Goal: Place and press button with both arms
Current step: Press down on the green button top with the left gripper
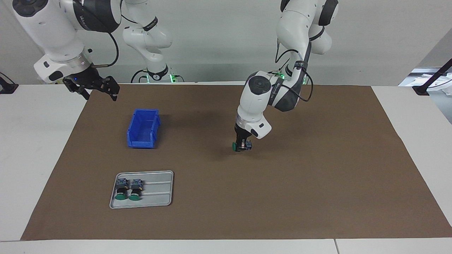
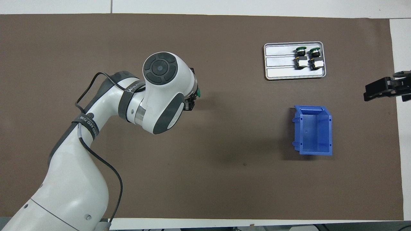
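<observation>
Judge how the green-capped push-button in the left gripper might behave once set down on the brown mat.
The green-capped black push-button, held in the left gripper, looks rigid. Its round cap and cylindrical body suggest it may roll if laid sideways, though its blocky rear probably limits that.

Two white jointed arms: left arm point(image 1: 268, 95), right arm point(image 1: 60, 31). Glossy rounded casings, dark grey bands at joints. Round dark grey cap with ring pattern on left wrist housing. Small grey lettering along dark bands. Black cables looped outside both forearms, strapped by a black band on left. Silver ring flange above each black gripper: left gripper point(image 1: 242, 146), right gripper point(image 1: 93, 86). Green lights at bases; small blue light on right wrist.
</observation>
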Motion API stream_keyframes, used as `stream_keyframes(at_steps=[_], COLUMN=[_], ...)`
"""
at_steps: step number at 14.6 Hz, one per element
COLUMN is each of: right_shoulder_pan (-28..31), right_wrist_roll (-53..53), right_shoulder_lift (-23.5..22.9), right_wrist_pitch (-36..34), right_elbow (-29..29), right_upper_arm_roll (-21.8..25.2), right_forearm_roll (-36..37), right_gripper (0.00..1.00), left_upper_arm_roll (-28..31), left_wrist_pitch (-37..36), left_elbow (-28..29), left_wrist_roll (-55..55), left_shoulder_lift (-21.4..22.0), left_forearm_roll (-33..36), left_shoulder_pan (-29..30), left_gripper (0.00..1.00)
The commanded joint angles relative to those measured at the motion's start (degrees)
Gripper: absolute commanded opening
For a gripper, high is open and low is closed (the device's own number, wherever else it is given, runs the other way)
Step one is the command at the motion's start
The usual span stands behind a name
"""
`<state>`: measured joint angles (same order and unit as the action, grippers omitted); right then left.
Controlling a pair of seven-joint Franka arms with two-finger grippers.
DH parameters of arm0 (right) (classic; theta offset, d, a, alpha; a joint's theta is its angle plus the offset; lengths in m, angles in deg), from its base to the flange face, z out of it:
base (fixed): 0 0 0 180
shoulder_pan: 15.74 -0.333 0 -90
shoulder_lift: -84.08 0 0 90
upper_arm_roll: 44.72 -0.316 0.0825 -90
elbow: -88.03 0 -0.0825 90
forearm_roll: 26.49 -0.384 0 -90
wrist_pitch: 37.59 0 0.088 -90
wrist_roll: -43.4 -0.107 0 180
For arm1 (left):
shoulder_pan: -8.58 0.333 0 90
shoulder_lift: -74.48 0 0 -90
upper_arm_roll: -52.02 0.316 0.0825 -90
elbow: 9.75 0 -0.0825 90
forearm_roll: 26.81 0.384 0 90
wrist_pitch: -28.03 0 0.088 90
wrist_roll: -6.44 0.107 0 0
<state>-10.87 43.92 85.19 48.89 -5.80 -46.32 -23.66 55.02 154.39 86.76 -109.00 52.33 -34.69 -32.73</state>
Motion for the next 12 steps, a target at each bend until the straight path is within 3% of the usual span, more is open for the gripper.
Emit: stream_keyframes(at_steps=[1, 12], right_shoulder_pan=[0.5, 0.5], right_wrist_roll=[1.0, 1.0], right_shoulder_lift=[0.8, 0.8], right_wrist_pitch=[-0.1, -0.1], right_elbow=[-0.7, -0.7], right_upper_arm_roll=[-0.2, -0.2], right_forearm_roll=[-1.0, -1.0], right_gripper=[0.99, 0.99], left_upper_arm_roll=[0.0, -0.1], left_wrist_pitch=[0.3, 0.7], left_elbow=[5.4, 5.6], left_wrist_roll=[2.8, 6.4], left_shoulder_lift=[4.7, 4.7], left_forearm_roll=[-0.6, -2.1], left_shoulder_pan=[1.0, 2.1], left_gripper=[0.04, 0.03])
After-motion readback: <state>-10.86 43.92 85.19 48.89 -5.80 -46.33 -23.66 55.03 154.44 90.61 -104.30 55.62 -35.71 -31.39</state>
